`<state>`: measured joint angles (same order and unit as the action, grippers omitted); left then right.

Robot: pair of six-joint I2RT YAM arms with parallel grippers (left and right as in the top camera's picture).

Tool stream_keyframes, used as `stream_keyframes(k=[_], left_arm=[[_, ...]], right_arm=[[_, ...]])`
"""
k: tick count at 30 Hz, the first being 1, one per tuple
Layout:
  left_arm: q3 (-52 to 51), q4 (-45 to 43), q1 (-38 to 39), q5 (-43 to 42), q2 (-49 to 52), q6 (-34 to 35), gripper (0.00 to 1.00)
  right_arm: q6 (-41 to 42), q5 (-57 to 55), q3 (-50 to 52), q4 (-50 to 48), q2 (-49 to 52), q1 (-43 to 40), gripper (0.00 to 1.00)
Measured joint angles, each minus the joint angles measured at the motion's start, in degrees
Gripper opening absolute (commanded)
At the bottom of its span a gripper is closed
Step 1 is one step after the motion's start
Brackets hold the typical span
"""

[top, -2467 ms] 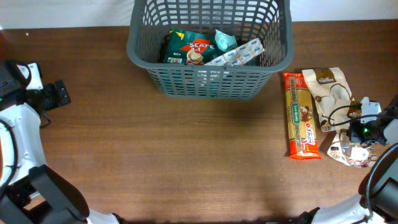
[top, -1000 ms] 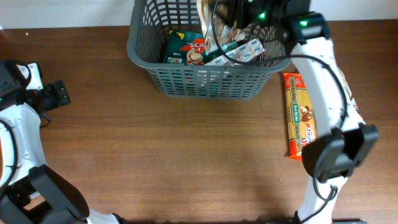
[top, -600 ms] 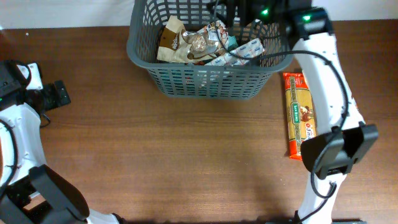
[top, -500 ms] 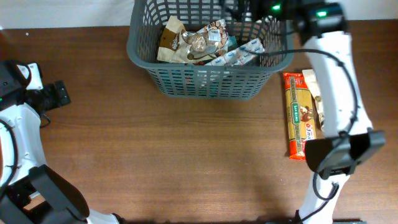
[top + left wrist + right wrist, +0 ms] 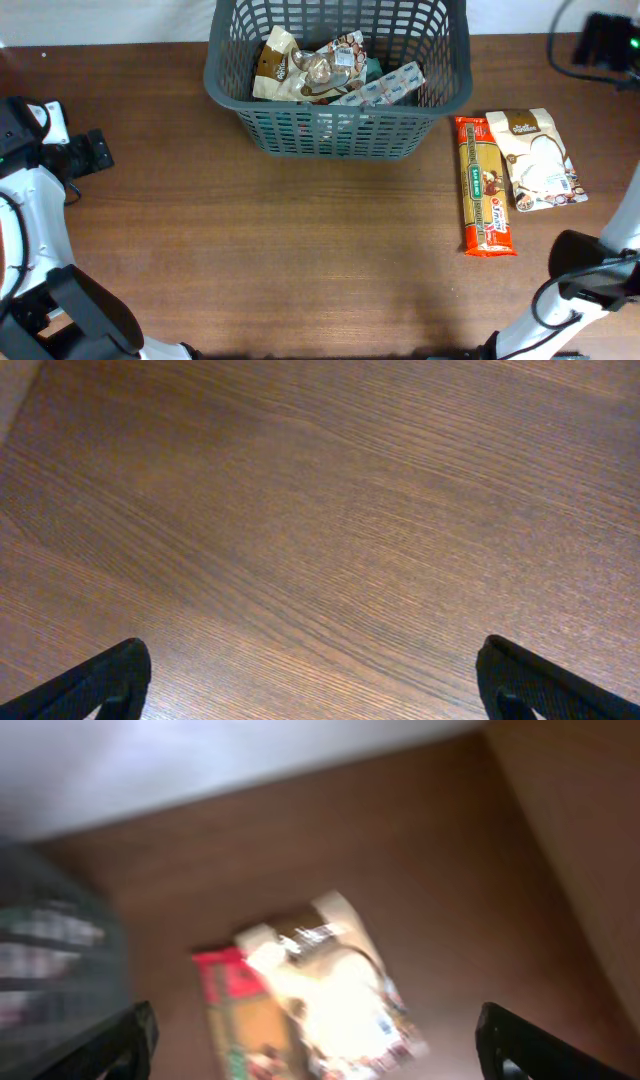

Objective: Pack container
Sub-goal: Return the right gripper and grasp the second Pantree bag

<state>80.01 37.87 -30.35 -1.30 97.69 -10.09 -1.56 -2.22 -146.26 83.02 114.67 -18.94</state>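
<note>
At the far edge of the wooden table (image 5: 300, 250), about midway along it, stands the container (image 5: 338, 132), a dark grey lattice basket. Inside it lie a crumpled brown-and-cream printed pouch (image 5: 328, 66) and a blue-and-white pack (image 5: 385, 86) leaning toward its right wall.

Right of the container, near it but apart, a long red packet (image 5: 487, 185) lies on the wood, with a cream pouch (image 5: 540, 160) just beside it and overlapping its far end.

The right gripper (image 5: 598, 42) hangs at the far right corner, well apart from the container and beyond the two loose packets. Its wrist view is blurred, yet the fingers (image 5: 135, 1032) stand spread wide with nothing between them. The cream pouch (image 5: 335, 985) and red packet (image 5: 235, 1020) show below, and the container's wall (image 5: 50, 960) at the left edge.

The left gripper (image 5: 92, 150) sits over bare wood, well to the left of the container. Its fingers (image 5: 110, 672) are also parted wide and empty.
</note>
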Motion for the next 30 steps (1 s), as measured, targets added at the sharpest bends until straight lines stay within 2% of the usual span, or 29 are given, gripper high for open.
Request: stream_keyframes(k=[4,11,22,30], left_arm=[[0.0,0.0,0.0,0.0,0.0,0.0,0.99],[0.0,0.0,0.0,0.0,0.0,0.0,0.99],[0.0,0.0,0.0,0.0,0.0,0.0,0.99],[0.0,0.0,0.0,0.0,0.0,0.0,0.99]], right_arm=[[-3.3,-0.1,11.2,-1.6,-0.2,-4.6,0.99],[-16.6,3.3,34.2,-10.8,0.8,-7.7,0.99],[-29.7,6.2,52.4,-30.9,0.9,-7.7,0.99],[-32.6,6.2,54.9,-36.3,4.3,-8.1,0.99]])
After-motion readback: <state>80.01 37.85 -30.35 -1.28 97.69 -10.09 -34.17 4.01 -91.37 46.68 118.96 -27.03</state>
